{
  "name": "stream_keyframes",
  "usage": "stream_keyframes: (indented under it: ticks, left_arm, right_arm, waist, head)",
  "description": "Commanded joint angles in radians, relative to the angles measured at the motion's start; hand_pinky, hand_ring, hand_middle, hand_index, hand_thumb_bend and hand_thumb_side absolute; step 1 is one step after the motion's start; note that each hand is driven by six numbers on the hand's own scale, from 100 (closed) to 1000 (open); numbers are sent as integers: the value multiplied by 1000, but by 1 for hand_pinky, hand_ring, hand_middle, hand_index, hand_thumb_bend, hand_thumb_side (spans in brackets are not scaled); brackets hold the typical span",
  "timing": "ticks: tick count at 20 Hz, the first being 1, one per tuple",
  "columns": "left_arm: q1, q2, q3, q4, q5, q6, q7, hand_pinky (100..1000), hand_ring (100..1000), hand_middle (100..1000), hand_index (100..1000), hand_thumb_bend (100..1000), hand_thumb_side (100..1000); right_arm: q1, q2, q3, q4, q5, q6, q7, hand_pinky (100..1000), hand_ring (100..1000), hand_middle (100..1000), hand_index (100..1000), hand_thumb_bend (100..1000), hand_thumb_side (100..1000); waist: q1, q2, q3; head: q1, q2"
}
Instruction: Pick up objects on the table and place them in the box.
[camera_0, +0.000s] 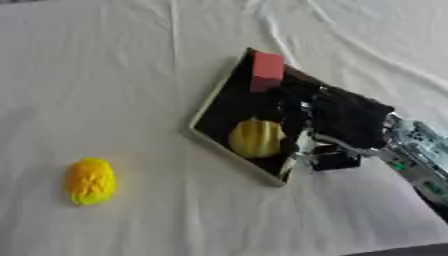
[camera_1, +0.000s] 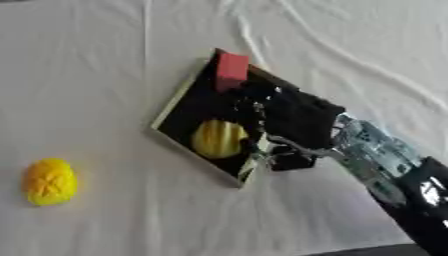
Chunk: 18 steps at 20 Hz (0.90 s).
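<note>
A shallow black box (camera_0: 213, 102) with a pale rim lies askew on the white cloth. In it, a red block (camera_0: 267, 71) sits at the far corner and a pale yellow ribbed object (camera_0: 256, 138) lies near the front. My right hand (camera_0: 343, 120) comes in from the lower right and hovers over the box's right side. Its fingers (camera_0: 296, 131) are relaxed, just right of the pale yellow object and not curled round it. A bright yellow lumpy object (camera_0: 90, 181) rests on the cloth at the lower left, far from the hand. My left hand shows in neither view.
A white wrinkled cloth (camera_0: 114, 60) covers the whole table, with folds running across the far right. The table's front edge shows as a dark strip at the lower right corner (camera_0: 411, 250).
</note>
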Motion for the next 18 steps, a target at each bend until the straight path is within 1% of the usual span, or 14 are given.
stream_keyframes:
  ticks: [1,2,3,6,8,9,11,13,14,15,18]
  left_arm:
    - [-2,19,2,-19,4,0,-7,749,739,684,904,100,570]
    - [-3,20,1,-19,4,0,-8,749,739,684,903,100,570]
    - [-3,21,0,-19,4,0,-10,750,739,684,903,100,570]
    - [-3,25,-3,-19,3,0,-13,750,739,685,903,100,570]
    - [-5,27,-6,-19,2,1,-16,750,739,685,903,100,569]
    - [-5,29,-8,-19,2,1,-18,750,739,685,903,100,569]
    - [-8,34,-12,-19,-1,3,-24,750,739,685,903,100,567]
    - [-11,47,-17,-19,-10,6,-32,751,739,686,902,100,559]
    - [-14,54,-19,-19,-16,8,-36,752,740,686,902,100,547]
    - [-18,63,-22,-19,-23,10,-40,753,740,686,902,100,525]
    - [-38,105,-39,-19,-61,20,-64,756,741,688,901,100,471]
  right_arm:
    - [5,-32,-39,-81,-78,22,-11,918,939,841,937,100,224]
    - [11,-36,-50,-98,-119,27,-11,918,938,840,936,100,221]
    - [17,-39,-59,-106,-165,28,-12,922,928,818,924,100,202]
    - [37,-55,-100,-113,-340,10,-32,931,922,800,915,100,204]
    - [56,-69,-138,-114,-460,-9,-49,937,912,781,900,100,246]
    - [71,-76,-158,-114,-519,-20,-52,941,907,770,892,100,281]
    - [110,-91,-202,-114,-620,-45,-48,947,905,761,884,100,315]
    - [170,-98,-254,-114,-690,-68,-43,951,904,758,880,100,347]
    - [199,-99,-279,-114,-711,-82,-48,952,903,753,875,100,373]
    - [227,-98,-297,-114,-732,-102,-53,959,902,747,866,100,418]
    - [336,-71,-357,-114,-804,-181,-88,973,903,738,849,100,470]
  waist:
    - [-2,-29,-4]
    - [-3,-31,-5]
    - [-5,-34,-7]
    - [-8,-44,-18]
    - [-10,-50,-22]
    - [-11,-53,-24]
    - [-13,-57,-28]
    - [-13,-59,-36]
    - [-13,-60,-38]
    - [-12,-61,-40]
    - [-6,-61,-46]
  head:
    - [1,-3]
    - [2,-2]
    - [4,0]
    - [15,4]
    - [24,6]
    - [29,6]
    - [39,7]
    - [52,9]
    - [56,9]
    - [58,10]
    - [69,11]
